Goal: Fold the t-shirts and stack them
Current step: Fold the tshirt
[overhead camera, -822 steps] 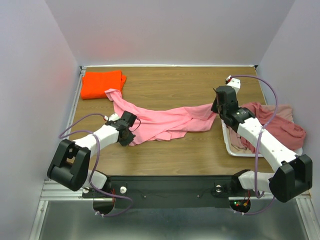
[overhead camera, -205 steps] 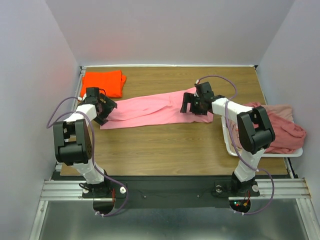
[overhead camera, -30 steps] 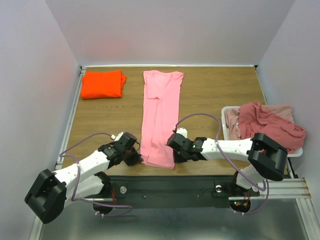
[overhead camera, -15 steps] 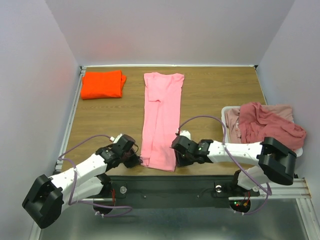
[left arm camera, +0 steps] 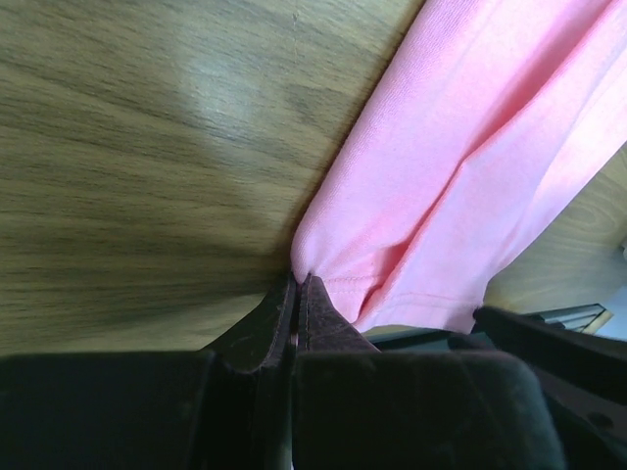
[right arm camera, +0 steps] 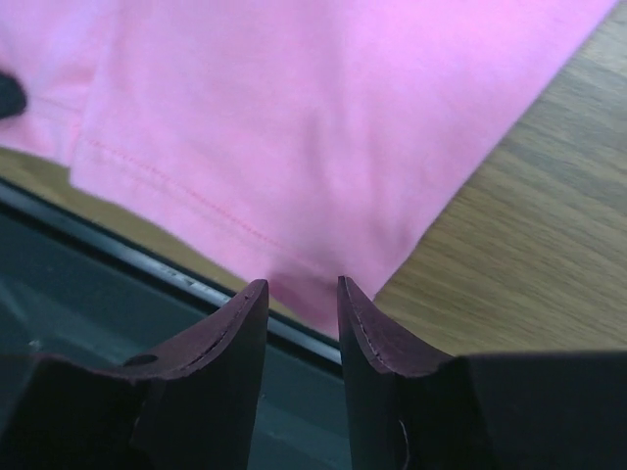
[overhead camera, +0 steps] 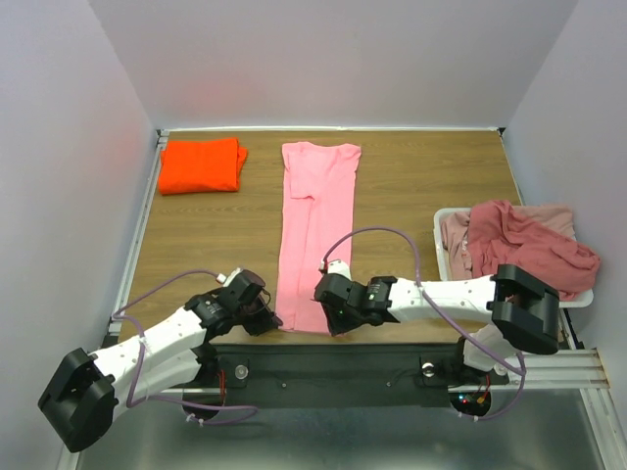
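Note:
A light pink t-shirt [overhead camera: 315, 225] lies as a long narrow strip down the middle of the table, collar end far, hem at the near edge. My left gripper [overhead camera: 267, 318] is shut on its near left corner; in the left wrist view the jaws [left arm camera: 297, 284] pinch a pucker of the pink t-shirt [left arm camera: 460, 147]. My right gripper [overhead camera: 328, 316] stands open at the near right corner, and in the right wrist view its gripper [right arm camera: 302, 294] has the hem of the pink t-shirt [right arm camera: 294, 117] lying loose just beyond the tips. A folded orange t-shirt [overhead camera: 201, 164] sits at the far left.
A white tray [overhead camera: 440, 227] at the right holds a heap of dusty rose and pale pink t-shirts [overhead camera: 524, 243]. The table's near metal edge [right arm camera: 176, 279] runs right under the pink hem. Bare wood lies on both sides of the pink strip.
My right gripper has opened and let go of the shirt's near right corner, shifting a little left. The left gripper stays shut on its corner, pulled slightly nearer.

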You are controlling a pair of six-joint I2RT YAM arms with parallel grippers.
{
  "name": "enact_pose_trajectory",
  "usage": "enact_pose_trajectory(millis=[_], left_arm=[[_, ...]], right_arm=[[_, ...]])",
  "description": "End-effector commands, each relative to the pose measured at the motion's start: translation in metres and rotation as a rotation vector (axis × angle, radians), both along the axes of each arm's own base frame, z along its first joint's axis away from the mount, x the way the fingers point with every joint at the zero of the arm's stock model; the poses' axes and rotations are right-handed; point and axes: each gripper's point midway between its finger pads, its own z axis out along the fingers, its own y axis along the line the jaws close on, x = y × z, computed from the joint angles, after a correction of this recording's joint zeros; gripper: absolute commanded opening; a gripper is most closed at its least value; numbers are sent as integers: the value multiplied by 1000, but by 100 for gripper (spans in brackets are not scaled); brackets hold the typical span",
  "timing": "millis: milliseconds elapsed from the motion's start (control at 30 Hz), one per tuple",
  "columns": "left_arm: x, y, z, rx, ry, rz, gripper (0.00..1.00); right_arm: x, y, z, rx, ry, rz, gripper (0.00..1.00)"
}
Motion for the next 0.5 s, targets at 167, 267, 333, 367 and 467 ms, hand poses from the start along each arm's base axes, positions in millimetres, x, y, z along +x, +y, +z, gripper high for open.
enact_pose_trajectory(millis=[167, 267, 333, 367, 467], left_arm=[[-8, 4, -6, 7, 22, 0, 0], [-9, 4, -7, 6, 25, -1, 0], [-9, 4, -7, 7, 25, 1, 0], [-9, 4, -7, 4, 25, 1, 0], [-9, 4, -7, -2, 25, 4, 0]], right_arm=[[13, -7, -4, -57, -49, -62, 40], [13, -11, -11, -85, -46, -64, 40], [10, -12, -15, -96, -29, -58, 40], [8, -13, -16, -101, -22, -58, 40], [6, -20, -17, -102, -16, -85, 12]])
